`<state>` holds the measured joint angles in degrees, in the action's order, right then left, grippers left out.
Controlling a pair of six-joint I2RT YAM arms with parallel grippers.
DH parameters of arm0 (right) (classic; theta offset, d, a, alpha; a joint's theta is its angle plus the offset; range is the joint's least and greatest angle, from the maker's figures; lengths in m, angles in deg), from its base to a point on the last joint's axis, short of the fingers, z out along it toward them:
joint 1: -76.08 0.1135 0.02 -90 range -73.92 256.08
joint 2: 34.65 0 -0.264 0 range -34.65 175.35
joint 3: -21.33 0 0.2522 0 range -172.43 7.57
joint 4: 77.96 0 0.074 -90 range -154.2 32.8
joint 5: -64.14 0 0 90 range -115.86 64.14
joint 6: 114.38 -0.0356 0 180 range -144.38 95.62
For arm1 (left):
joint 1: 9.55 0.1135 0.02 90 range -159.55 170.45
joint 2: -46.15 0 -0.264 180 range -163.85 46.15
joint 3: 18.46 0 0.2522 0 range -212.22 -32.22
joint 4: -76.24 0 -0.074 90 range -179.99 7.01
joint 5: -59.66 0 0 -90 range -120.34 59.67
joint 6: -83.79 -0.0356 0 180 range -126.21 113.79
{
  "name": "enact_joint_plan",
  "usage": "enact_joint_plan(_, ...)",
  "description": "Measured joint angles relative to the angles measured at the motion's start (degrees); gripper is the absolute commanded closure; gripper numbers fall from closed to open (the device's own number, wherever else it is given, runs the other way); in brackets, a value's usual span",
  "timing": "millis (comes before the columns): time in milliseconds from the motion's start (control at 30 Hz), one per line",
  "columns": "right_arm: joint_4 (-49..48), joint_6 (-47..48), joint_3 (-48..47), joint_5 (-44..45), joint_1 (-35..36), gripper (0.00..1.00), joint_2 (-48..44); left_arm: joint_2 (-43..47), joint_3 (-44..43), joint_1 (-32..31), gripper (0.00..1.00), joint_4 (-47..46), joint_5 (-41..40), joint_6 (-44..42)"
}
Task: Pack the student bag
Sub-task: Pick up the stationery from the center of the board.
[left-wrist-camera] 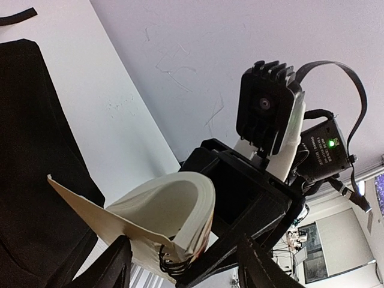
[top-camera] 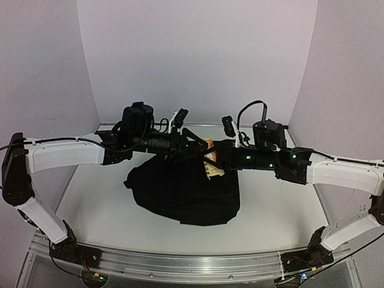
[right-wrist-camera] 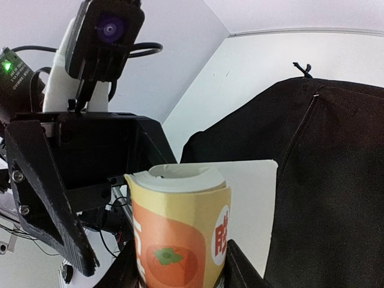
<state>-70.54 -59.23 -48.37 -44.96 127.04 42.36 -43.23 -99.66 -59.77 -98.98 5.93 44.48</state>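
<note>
The right fingers [right-wrist-camera: 240, 273] clamp a curled, orange-covered notebook [right-wrist-camera: 180, 240] — its spiral edge sits between the left fingers [left-wrist-camera: 114, 267], which stand apart around it. Beneath both, the student bag [top-camera: 180, 192] lies slumped mid-surface [top-camera: 270, 222].

Left arm [top-camera: 63, 153], right arm [top-camera: 345, 171]: I see long white shells, black joint housings, black bases [top-camera: 66, 249].
Left gripper [top-camera: 201, 149], right gripper [top-camera: 211, 163]: matte black, angular.
Side plate [right-wrist-camera: 51, 204] of left one shows two small screws.
Wrist cameras [left-wrist-camera: 267, 105]: black finned housings on white brackets, purplish lens.
Black cables [top-camera: 252, 109] loop over wrists. Flat ribbon [left-wrist-camera: 345, 75] too.
Green lights [top-camera: 270, 159] along right forearm.
I note white-print label [left-wrist-camera: 327, 146] on black motor.
</note>
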Motion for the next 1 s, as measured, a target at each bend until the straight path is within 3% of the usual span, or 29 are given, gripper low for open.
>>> enact_joint_plan(267,-0.1,0.6,-0.1,-0.3,0.3,0.62,0.3,-0.5,0.0,0.1,0.54,-0.6,0.0,1.5)
enact_joint_plan(533,1.4,1.2,-0.6,0.3,0.3,0.58,1.1,-1.9,0.0,0.3,0.88,-2.1,-0.2,3.4)
enact_joint_plan(633,1.5,1.2,-0.6,1.6,0.4,0.48,1.1,-1.9,0.1,0.4,0.98,-2.9,-0.3,3.8)
enact_joint_plan(700,1.7,1.1,-0.6,3.0,0.5,0.42,1.1,-1.9,0.3,0.4,1.00,-3.4,-0.5,3.9)
enact_joint_plan(867,2.8,0.6,-0.5,7.1,1.2,0.03,1.1,-1.7,1.3,0.3,1.00,-3.7,-1.7,3.9)
enact_joint_plan(1000,3.1,0.1,0.0,8.5,1.3,0.02,0.3,-0.1,2.8,0.3,1.00,-2.6,-4.1,2.2)
